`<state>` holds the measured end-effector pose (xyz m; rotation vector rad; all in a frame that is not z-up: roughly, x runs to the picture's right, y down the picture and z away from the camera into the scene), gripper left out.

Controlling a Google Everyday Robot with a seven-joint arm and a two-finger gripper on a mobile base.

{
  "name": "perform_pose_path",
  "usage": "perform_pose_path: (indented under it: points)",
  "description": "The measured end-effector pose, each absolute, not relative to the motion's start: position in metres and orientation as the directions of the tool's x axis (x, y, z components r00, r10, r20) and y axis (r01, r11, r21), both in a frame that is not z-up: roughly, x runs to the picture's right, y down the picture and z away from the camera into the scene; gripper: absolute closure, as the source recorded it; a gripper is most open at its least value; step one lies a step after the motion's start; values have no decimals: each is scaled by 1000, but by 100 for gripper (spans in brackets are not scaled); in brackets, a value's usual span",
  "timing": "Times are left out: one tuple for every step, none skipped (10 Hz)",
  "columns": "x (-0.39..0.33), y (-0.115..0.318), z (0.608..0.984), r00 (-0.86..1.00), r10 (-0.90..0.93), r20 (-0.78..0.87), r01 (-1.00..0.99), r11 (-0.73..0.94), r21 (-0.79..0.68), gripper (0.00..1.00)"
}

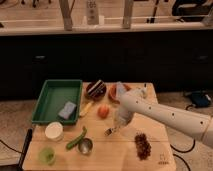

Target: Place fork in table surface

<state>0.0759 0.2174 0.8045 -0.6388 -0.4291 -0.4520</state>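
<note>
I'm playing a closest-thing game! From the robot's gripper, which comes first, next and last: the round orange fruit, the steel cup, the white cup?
The gripper hangs above the table surface, mid-table, beside the fork.
1. Round orange fruit, just up-left of it.
2. Steel cup, down-left, near the front edge.
3. White cup, far left.
</note>
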Motion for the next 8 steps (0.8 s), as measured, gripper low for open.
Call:
perform_pose_path:
  points:
    - [78, 218, 804, 821, -262, 508, 518, 716, -468, 20]
    - [79, 219, 804, 822, -260, 507, 516, 718, -468, 20]
    - [80, 219, 804, 822, -259, 507, 515, 718, -468, 20]
    - [80, 219, 804, 821, -260, 508, 516, 718, -466, 20]
    - [79, 219, 803, 819, -261, 511, 518, 718, -465, 20]
    - [80, 219, 803, 819, -261, 511, 519, 718, -464, 20]
    - [80, 219, 803, 818, -260, 513, 519, 718, -463, 20]
    - [80, 219, 803, 816, -260, 516, 521, 717, -462, 20]
